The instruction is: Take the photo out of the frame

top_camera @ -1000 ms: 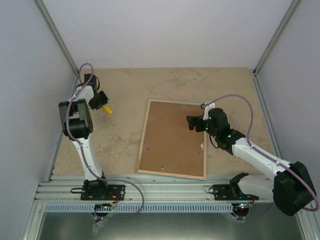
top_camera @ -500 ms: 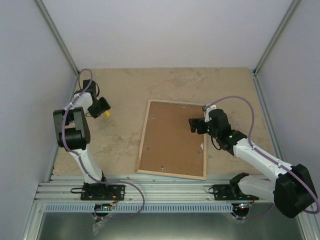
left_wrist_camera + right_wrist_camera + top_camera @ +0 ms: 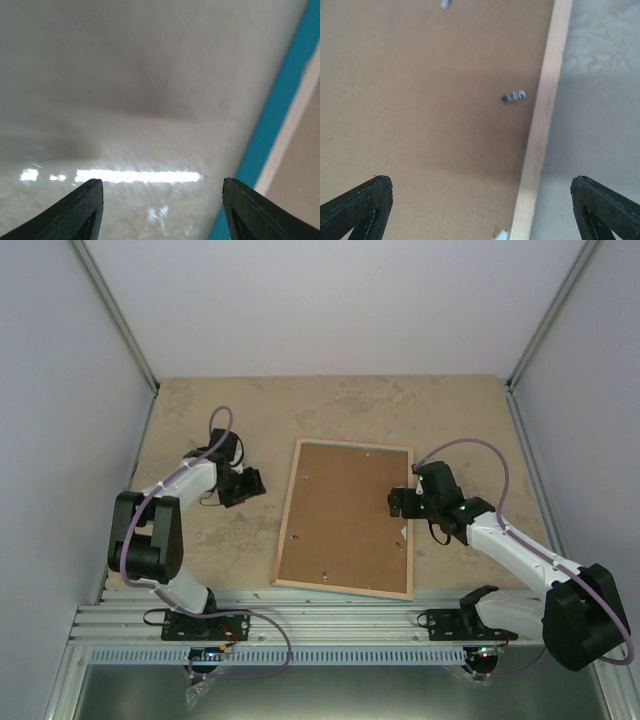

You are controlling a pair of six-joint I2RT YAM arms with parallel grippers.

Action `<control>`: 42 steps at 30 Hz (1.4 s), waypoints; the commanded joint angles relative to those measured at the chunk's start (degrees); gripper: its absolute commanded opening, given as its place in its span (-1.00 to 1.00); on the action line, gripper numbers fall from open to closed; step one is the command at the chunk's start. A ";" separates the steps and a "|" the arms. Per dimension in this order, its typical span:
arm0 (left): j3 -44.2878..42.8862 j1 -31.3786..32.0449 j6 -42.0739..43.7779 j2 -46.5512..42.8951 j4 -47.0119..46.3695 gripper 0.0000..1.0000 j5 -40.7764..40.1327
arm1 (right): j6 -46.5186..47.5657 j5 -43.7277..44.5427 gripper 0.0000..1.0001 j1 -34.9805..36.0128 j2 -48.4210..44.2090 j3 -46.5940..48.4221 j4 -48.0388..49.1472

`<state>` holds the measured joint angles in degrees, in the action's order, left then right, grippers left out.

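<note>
Frame (image 3: 346,518) lies back up on the table (image 3: 220,410), brown board showing inside a pale wood border, so the photo is hidden under it and cannot be seen.

The left gripper (image 3: 250,483) sits just left of the frame's left edge. In its wrist view the left gripper (image 3: 161,187) has its fingers spread wide with only blurred table between them, and the frame (image 3: 280,100) shows as a turquoise strip, cut off at the right.

The right gripper (image 3: 397,504) is over the frame's right edge. From the wrist the right gripper (image 3: 480,182) is also spread wide and holds nothing. Below it are the board and the wood border of the frame (image 3: 430,100) and a small metal clip (image 3: 513,96) beside that border. A white bit (image 3: 502,234) at the border is cut off and too small to make out.

Since a second ago the left arm has swung in from well left of the frame. The right gripper has slid a little toward the frame's near end. The frame has not moved.
</note>
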<state>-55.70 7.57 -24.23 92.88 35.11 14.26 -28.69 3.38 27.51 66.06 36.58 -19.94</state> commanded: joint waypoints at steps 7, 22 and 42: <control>8.00 8.96 -3.06 -6.58 -3.18 0.38 8.54 | -5.33 -6.90 0.95 -1.47 2.42 -3.99 -1.71; 13.24 12.67 -8.23 -4.32 -12.21 0.40 17.03 | -6.65 -13.82 0.95 -1.57 10.33 -4.14 5.17; -12.88 12.72 -8.30 17.07 -12.67 0.39 11.26 | 3.72 -15.97 0.95 -9.02 32.95 17.97 9.20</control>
<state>-62.41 19.16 -34.17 105.10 24.43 25.58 -29.21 -6.04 20.03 93.80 48.38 -15.44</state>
